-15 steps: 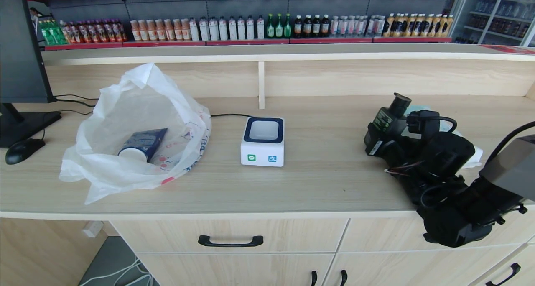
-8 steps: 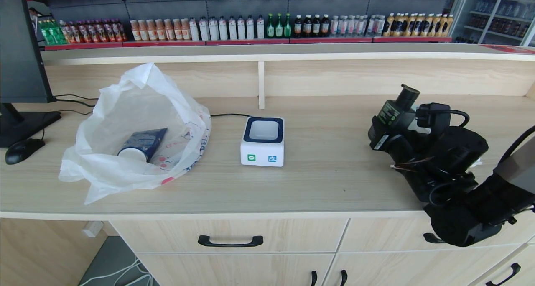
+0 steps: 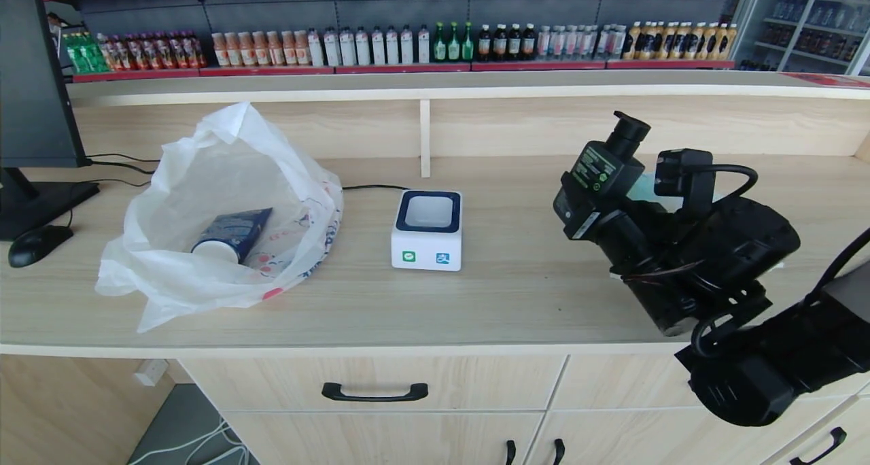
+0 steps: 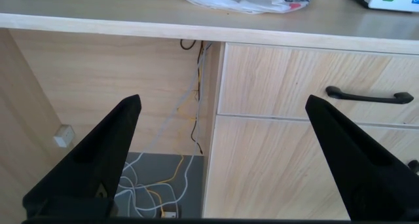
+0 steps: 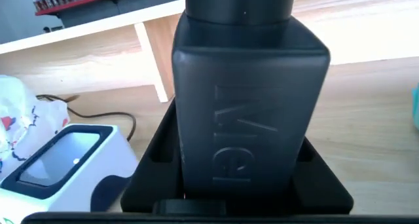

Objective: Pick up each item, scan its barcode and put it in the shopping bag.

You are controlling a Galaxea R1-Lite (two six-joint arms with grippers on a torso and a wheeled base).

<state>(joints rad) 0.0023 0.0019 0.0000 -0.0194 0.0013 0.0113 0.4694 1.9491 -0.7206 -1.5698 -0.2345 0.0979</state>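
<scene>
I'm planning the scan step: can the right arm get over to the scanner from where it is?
Probably yes. The right gripper, shut on the black bottle, hangs above the counter to the right of the scanner, and nothing stands on the counter between them.

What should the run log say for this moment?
right tool: shut on black bottle, held right of scanner | left tool: open, below counter edge | bag: holds blue tube | scan: not yet done

A pale wooden counter with drawers fronts red shelves of what seem drink bottles.
</scene>
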